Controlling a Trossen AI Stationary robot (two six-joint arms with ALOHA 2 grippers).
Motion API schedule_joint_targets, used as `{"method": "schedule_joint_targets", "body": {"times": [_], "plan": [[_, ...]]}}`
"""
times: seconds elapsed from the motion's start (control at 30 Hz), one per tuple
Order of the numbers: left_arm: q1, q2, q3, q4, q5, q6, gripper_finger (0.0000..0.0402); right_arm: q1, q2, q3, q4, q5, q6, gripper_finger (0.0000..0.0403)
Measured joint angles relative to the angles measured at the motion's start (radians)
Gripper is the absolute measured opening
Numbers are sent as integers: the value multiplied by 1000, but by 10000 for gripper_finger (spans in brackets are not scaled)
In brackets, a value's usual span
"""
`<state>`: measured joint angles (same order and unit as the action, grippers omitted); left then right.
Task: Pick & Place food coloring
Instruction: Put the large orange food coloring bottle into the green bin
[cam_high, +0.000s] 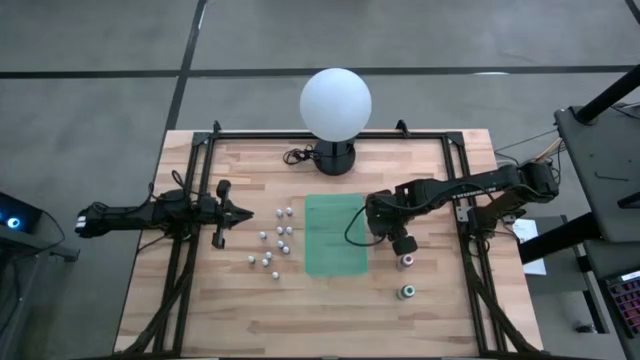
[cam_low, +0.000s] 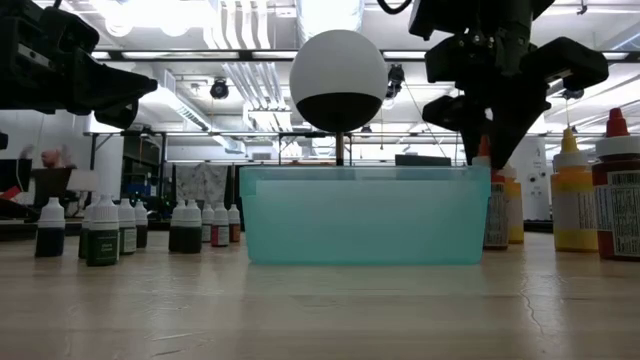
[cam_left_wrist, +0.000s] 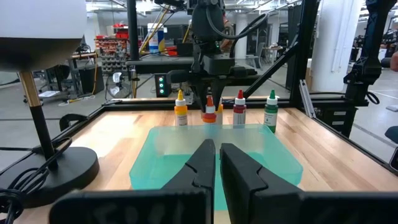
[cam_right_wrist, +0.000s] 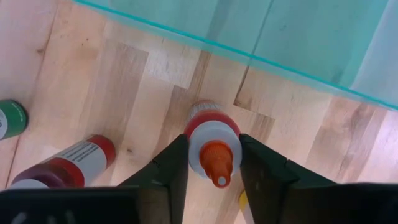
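Our right gripper (cam_right_wrist: 214, 163) has its fingers straddling the orange-topped bottle (cam_right_wrist: 211, 142), standing upright just beside the teal tray (cam_right_wrist: 298, 37); whether they press it yet, we cannot tell. We should squeeze squarely on its body, lift straight, and avoid tipping the red bottle (cam_right_wrist: 74, 160) alongside.

The bench (cam_high: 420, 310) is a pale wooden plank top framed by black rails. At its far edge stands a white globe lamp (cam_high: 335, 100) on a round black base, its cord coiled beside it. A translucent green tray (cam_high: 335, 235) sits near the middle. To one side of it stands a loose cluster of small white-capped bottles (cam_high: 272, 240). On the other side stand the orange-topped bottle (cam_right_wrist: 211, 140), a red-topped bottle (cam_high: 406, 261) and a green-topped bottle (cam_high: 407, 292).
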<state>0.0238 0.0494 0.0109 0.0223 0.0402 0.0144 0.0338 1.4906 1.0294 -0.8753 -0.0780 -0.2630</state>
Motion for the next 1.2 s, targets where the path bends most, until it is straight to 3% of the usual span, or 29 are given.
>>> {"method": "schedule_joint_targets", "body": {"times": [0.3,0.8,1.2], "plan": [[0,0,0,0,0,0,0,0,-1,25,-23,2,1,117],[0,0,0,0,0,0,0,-12,-2,313,-231,1,93,113],[0,0,0,0,0,0,0,8,34,410,-278,-1,133,113]]}}
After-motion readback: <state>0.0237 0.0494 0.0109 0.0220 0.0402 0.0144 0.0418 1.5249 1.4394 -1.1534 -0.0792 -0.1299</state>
